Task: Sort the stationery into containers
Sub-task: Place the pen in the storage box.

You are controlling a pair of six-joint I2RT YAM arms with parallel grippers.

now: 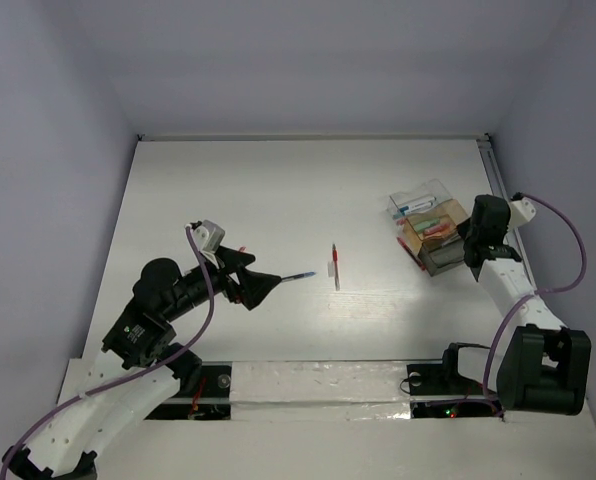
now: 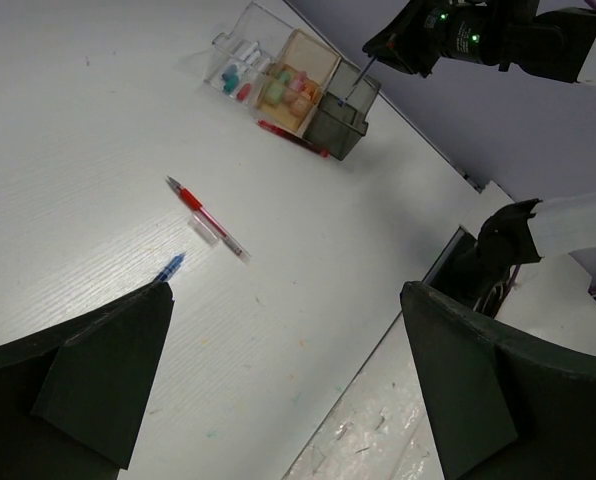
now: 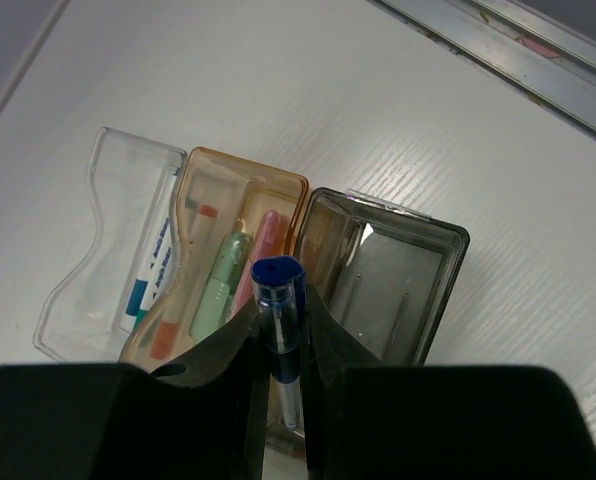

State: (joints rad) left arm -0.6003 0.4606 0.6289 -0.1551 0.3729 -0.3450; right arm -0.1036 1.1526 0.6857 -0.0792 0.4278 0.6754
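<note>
Pale lavender walls close in a white table (image 1: 228,190), and the containers (image 1: 430,232) sit at 3 o'clock on it: a clear box (image 3: 108,230), an orange-tan box (image 3: 218,195) and a grey box (image 3: 403,275) joined side by side. Your right hand (image 3: 280,345) hangs directly over them with its fingers pinched tight on a blue pen (image 3: 278,290), cap end up, barrel pointing down. In the right wrist view the pen lines up with the seam between the orange-tan and grey boxes. From the left wrist view its tip points into the grey box, though you cannot tell whether it touches. The orange-tan box holds a green marker (image 3: 218,285), a pink piece (image 3: 265,245) and an orange-red item (image 3: 163,335); the clear box holds a white item with blue print (image 3: 153,265). One red pen (image 2: 293,138) lies on the table against the boxes' 7 o'clock side. Another red pen (image 1: 335,265) lies near the table's centre, with a small clear piece (image 2: 205,232) just beside it. Your left hand (image 2: 286,300), at 8 o'clock from that pen, has its jaws spread wide and grips nothing; a second blue pen (image 1: 300,275) lies with its tip showing just beside one finger.
</note>
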